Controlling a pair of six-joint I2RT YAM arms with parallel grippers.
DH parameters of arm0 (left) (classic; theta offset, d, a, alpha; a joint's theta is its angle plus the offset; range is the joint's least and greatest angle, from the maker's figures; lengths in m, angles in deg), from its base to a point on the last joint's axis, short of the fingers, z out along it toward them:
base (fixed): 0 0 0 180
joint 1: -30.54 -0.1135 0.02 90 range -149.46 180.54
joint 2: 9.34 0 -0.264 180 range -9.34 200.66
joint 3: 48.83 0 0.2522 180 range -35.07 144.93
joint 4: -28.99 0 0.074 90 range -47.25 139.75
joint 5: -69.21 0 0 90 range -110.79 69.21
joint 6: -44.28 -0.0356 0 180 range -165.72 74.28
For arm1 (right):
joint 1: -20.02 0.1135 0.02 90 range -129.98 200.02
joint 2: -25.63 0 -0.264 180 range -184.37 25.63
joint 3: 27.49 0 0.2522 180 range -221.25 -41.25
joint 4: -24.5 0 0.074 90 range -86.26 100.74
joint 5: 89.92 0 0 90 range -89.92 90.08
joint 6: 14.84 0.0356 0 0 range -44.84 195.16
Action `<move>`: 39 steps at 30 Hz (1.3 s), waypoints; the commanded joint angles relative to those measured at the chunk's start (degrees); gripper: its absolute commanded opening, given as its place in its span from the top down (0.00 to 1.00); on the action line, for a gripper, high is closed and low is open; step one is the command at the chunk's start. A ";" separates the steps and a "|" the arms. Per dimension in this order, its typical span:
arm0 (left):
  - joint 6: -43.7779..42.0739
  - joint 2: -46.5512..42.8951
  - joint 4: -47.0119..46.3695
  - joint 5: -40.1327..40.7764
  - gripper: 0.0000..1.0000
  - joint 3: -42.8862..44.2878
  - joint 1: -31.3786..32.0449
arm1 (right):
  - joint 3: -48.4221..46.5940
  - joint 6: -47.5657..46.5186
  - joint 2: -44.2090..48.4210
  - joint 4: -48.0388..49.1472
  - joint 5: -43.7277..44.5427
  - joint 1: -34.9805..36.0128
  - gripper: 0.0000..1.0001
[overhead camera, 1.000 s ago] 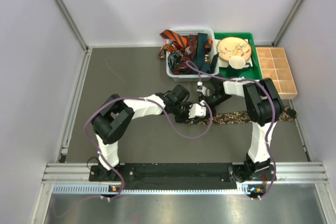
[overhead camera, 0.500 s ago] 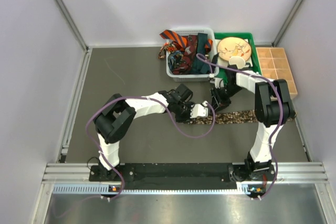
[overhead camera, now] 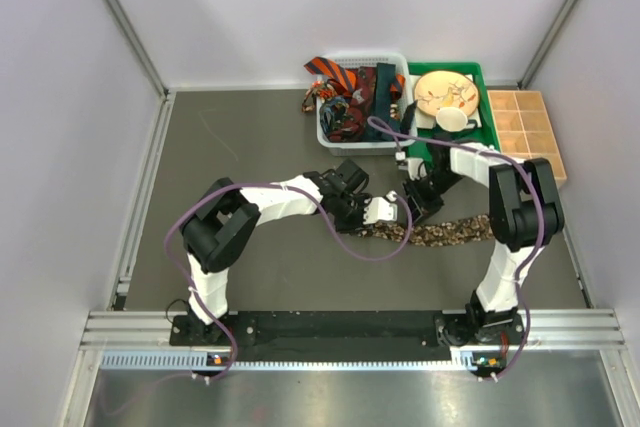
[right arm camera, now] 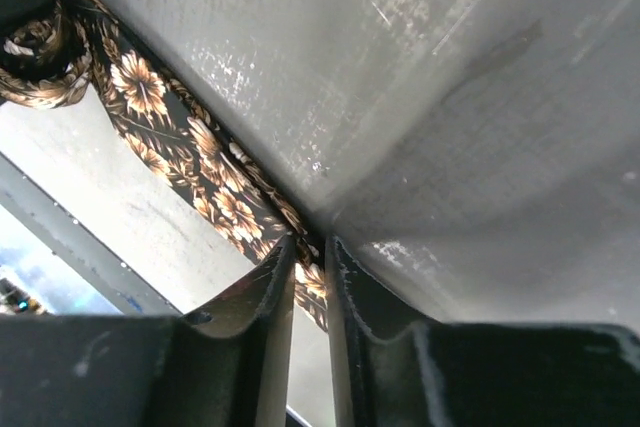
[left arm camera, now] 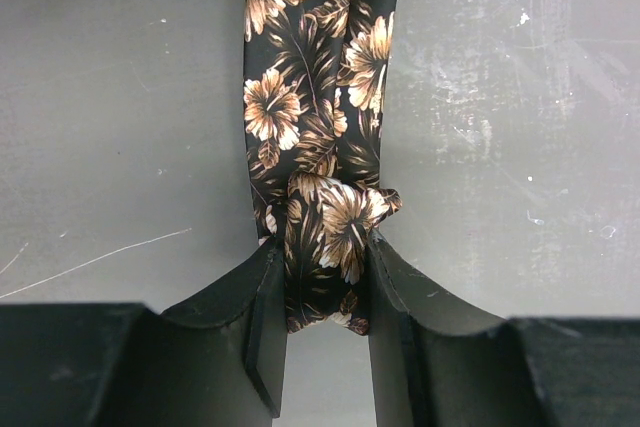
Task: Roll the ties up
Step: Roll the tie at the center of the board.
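The dark grey table [overhead camera: 250,147] is carrying both arms (their bases are at its near edge). Behind the two pincers, the white plastic mesh basket [overhead camera: 355,144] is holding a heap of striped, dark red and dark teal ties [overhead camera: 350,87]. To the right of it, behind the right pincer [overhead camera: 414,205], a green plastic tray [overhead camera: 487,137] and a wooden box with square compartments [overhead camera: 530,137] are standing side by side. The long black necktie with brown flowers [overhead camera: 455,231] is lying flat on the table, running from the left pincer [overhead camera: 392,219] towards the right, in front of the right pincer. The left pincer [left arm camera: 325,277] is clamping the bunched, folded end of this necktie [left arm camera: 310,97] between its two fingers. The fingers of the right pincer [right arm camera: 310,252] are standing almost together, right at the band of the necktie [right arm camera: 170,137]; whether they are pinching it, I cannot tell.
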State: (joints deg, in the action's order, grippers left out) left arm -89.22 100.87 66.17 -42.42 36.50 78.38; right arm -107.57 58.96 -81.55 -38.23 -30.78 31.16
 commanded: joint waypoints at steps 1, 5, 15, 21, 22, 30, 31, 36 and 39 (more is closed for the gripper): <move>0.70 3.43 7.61 5.98 0.90 -0.99 -0.64 | -0.91 -0.33 4.78 1.33 1.58 0.47 0.77; 1.58 3.08 7.26 6.25 0.90 -1.43 -0.64 | -4.33 3.71 7.06 2.03 -2.71 0.47 0.72; 4.13 1.50 8.13 10.11 0.91 -3.19 -0.64 | -0.31 17.41 4.79 11.69 -24.13 1.08 0.69; 6.77 0.79 8.13 9.76 0.91 -4.25 -0.64 | 6.55 29.21 3.12 27.76 -29.09 5.29 0.67; 7.03 0.71 7.96 9.41 0.91 -4.33 -0.64 | 7.60 29.82 3.03 29.01 -28.92 5.73 0.67; 7.56 1.23 7.34 8.36 0.91 -4.25 -0.72 | 12.62 36.50 1.09 41.22 -29.27 8.02 0.64; 7.65 1.23 7.43 8.27 0.91 -4.07 -0.72 | 13.75 37.03 0.92 43.32 -29.18 8.20 0.64; 7.65 1.23 7.25 7.83 0.91 -4.25 -0.72 | 16.23 40.80 0.57 50.45 -27.69 8.11 0.61; 7.65 1.49 7.34 7.48 0.91 -4.25 -0.72 | 17.19 43.27 0.13 54.67 -26.89 8.38 0.60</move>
State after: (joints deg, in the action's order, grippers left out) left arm -82.27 99.89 65.39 -38.50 35.36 78.59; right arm -91.20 98.10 -80.34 6.18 -58.05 38.65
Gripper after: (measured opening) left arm 0.367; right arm 0.393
